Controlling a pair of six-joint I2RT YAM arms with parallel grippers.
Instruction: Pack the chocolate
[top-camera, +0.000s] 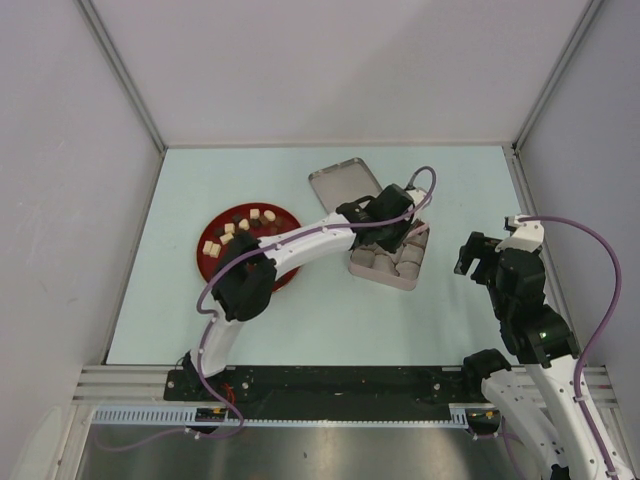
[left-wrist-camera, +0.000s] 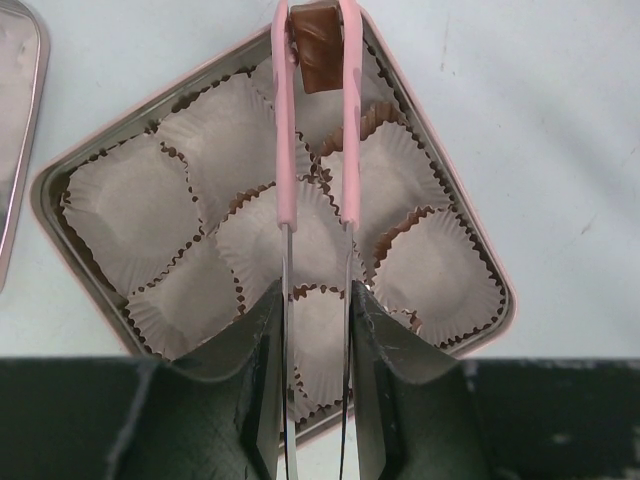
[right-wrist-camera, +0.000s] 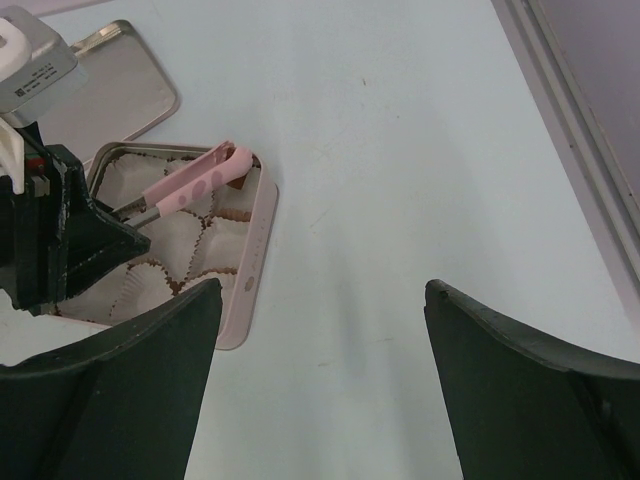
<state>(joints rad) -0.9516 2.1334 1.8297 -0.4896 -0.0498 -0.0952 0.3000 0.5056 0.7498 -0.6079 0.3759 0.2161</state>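
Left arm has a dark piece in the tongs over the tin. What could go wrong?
The dark chocolate piece is pinched only at the tips of the pink tongs, so it may slip early. It hangs by the rim of the tin, so it could miss the paper cup.

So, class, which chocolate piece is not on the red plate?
The brown piece pinched in the pink tongs that the left gripper holds over the tin; the other pieces lie on the red plate.

Pale blue table (top-camera: 330, 320) w/ grey walls (top-camera: 330, 60), prob. panels
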